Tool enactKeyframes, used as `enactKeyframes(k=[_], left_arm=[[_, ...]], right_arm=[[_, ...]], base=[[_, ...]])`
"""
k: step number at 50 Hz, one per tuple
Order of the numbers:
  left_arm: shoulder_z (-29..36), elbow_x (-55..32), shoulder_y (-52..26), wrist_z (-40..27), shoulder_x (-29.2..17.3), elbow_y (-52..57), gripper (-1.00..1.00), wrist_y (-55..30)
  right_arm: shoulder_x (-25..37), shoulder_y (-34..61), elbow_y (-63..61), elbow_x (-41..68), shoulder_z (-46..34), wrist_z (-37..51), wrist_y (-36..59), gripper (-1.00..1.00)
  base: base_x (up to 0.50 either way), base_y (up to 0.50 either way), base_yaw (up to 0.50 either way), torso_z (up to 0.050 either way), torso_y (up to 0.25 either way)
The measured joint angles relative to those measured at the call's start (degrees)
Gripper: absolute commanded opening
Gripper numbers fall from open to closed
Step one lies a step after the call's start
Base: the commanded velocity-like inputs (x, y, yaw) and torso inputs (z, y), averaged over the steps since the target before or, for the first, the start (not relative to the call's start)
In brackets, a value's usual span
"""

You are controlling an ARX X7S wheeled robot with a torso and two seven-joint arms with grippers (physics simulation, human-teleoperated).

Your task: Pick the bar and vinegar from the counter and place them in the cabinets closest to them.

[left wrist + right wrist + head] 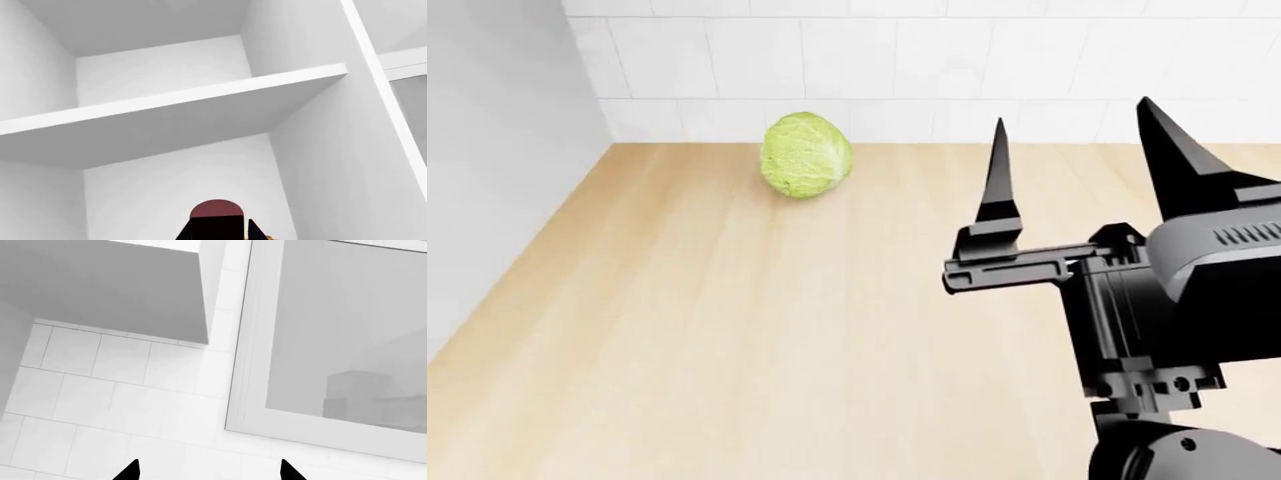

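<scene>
Left wrist view: my left gripper (219, 231) points up into an open white cabinet (167, 130), with a shelf (173, 107) crossing above. Between the dark finger tips, at 6 o'clock in the frame, sits a rounded reddish-brown end, which I take for the bar (215, 209). The jaws look closed on it, though only their tips show. Judgement: a wrapped snack bar is light and a little crushable, with a slick wrapper. A hold across its short width is right, and modest pressure should do.

Head view: my right gripper (1074, 190) stands raised at about 3 o'clock, its two black fingers spread apart with nothing between them. The counter (734, 330) lies below, bare wood-grain except for a pale green cabbage (806, 154) at about 11 o'clock against the tiled wall (894, 70). No vinegar is in sight here, and no left arm.

Right wrist view: two black fingertips (130, 471) at 6 o'clock, parted and empty. Beyond them are white tiles and a framed glass panel (347, 330). The vinegar is not visible here either, so I cannot say where it is. Judgement: a bottle would be heavier, rigid and smooth, so it is best gripped around the labelled middle and kept upright.
</scene>
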Motion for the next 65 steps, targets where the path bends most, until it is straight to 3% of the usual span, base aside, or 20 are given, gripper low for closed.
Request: enactKeyframes(k=[9,18,33,49,65], left_arm=[[-8.03,17.43,-0.09,8.82,7.19,-7.4,-1.0,4.38],[-9.78,22.11,-0.11,10.79,10.66,-13.41,-1.0,8.5],[-6.01,17.98,-0.09,8.61,12.55,-19.78,-1.0,13.28],[-0.04,9.52,-0.38,1.86,12.77,-24.84,-1.0,19.54],[10.07,-0.23,-0.39,-4.23,12.71,-28.29,-1.0,26.06]], right_arm=[[0.56,-0.86,-0.56,-0.2,0.12,0.59,-0.44,1.0],[0.95,-1.56,-0.82,-0.44,0.14,0.93,-0.95,1.0],[1.82,-3.18,-1.54,-1.03,0.16,1.63,-2.0,1.0],[2.36,-4.11,-2.08,-1.17,0.13,2.37,-2.51,1.0],[2.37,-3.65,-1.97,-0.62,0.01,2.79,-2.14,1.0]], base=[[0.0,0.0,0.0,0.0,0.0],[0.0,0.0,0.0,0.0,0.0],[0.0,0.0,0.0,0.0,0.001],[0.0,0.0,0.0,0.0,0.0],[0.0,0.0,0.0,0.0,-0.003]])
